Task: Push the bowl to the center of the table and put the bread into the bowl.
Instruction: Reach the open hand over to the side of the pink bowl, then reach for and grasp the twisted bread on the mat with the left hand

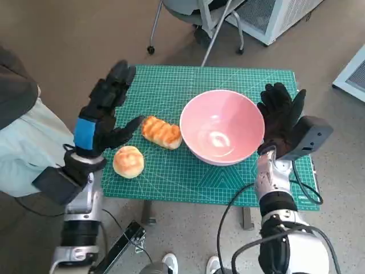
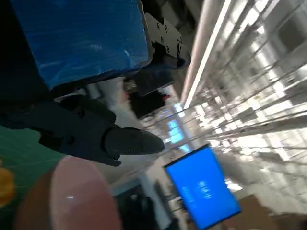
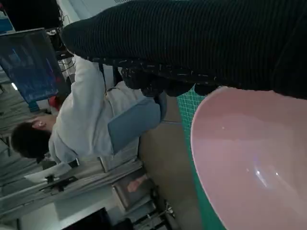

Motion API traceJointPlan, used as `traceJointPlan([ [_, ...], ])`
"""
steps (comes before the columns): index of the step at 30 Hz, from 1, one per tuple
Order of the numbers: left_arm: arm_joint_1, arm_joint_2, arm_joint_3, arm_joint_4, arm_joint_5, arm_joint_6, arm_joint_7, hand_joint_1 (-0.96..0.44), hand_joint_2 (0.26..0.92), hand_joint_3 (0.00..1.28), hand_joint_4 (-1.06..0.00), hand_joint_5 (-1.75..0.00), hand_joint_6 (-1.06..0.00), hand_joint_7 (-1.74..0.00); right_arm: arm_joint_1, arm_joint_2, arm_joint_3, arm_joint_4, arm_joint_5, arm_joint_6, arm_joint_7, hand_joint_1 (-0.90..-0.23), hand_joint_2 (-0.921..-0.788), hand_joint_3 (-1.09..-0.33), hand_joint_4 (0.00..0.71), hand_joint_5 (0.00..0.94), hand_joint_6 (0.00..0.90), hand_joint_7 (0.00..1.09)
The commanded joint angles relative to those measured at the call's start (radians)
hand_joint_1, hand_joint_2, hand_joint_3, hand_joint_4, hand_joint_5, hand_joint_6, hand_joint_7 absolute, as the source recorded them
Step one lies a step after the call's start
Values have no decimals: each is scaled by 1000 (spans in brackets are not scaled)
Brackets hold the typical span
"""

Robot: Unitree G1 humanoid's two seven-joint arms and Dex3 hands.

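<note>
A pink bowl (image 1: 221, 125) stands empty on the green mat (image 1: 171, 85), a little right of the middle. My right hand (image 1: 280, 117) in its black glove is at the bowl's right rim with fingers spread, holding nothing; in the right wrist view the glove (image 3: 201, 43) lies just beside the bowl (image 3: 254, 158). A long ridged bread (image 1: 161, 132) lies left of the bowl, and a round bun (image 1: 128, 161) sits nearer the front left. My left hand (image 1: 105, 111) hovers over the mat's left side, open, its thumb reaching toward the long bread.
A person in pale clothes (image 1: 20, 131) sits close to the table's left edge and another person, seated behind the table, shows in the right wrist view. A chair base (image 1: 199, 23) and a white cabinet (image 1: 274, 17) stand behind the table. Cables (image 1: 296, 188) hang at the front right.
</note>
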Motion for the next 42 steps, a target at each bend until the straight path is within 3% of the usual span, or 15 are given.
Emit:
traceJointPlan([
  [1,-50,83,-28,43,108,39,17,-413,921,230,-285,-3,-307,-96,-4,-24,2,0,-5,-22,-7,-493,-921,-809,246,7,84,748],
  [6,-109,155,-76,118,227,42,29,-378,921,195,-310,-12,-326,-107,-11,-42,29,-19,-34,-111,-11,-503,-921,-810,247,5,75,693],
  [12,-212,219,-159,225,346,61,12,-326,918,94,-329,-10,-344,-118,-8,-68,83,-66,-60,-307,94,-540,-921,-791,292,18,118,645],
  [14,-252,233,-190,266,377,76,-3,-313,913,61,-328,-6,-353,-119,-3,-80,101,-89,-61,-373,156,-548,-921,-786,309,25,125,646],
  [17,-315,244,-238,334,422,96,-26,-289,897,29,-324,-2,-367,-120,6,-84,116,-136,-30,-472,270,-552,-921,-782,328,31,132,654],
  [21,-390,250,-302,422,484,110,-41,-248,864,6,-310,0,-382,-114,17,-86,138,-196,6,-575,380,-523,-921,-789,343,26,111,696],
  [25,-459,243,-368,512,555,131,-35,-225,842,1,-296,0,-388,-103,26,-82,155,-251,72,-621,496,-532,-921,-783,351,22,102,728],
  [28,-504,232,-419,579,610,146,-20,-222,830,0,-283,0,-393,-91,38,-74,167,-291,120,-636,562,-577,-921,-747,356,18,102,763],
  [30,-533,222,-459,625,652,159,-3,-232,825,0,-280,0,-396,-85,48,-74,177,-315,125,-656,573,-592,-921,-734,358,17,104,776],
  [38,-614,163,-589,770,782,222,38,-293,819,1,-264,0,-398,-56,91,-84,206,-385,95,-703,540,-574,-921,-721,358,13,102,802],
  [42,-638,122,-635,826,817,257,37,-299,818,0,-259,-1,-389,-43,106,-84,214,-404,100,-707,536,-573,-921,-720,359,13,100,808],
])
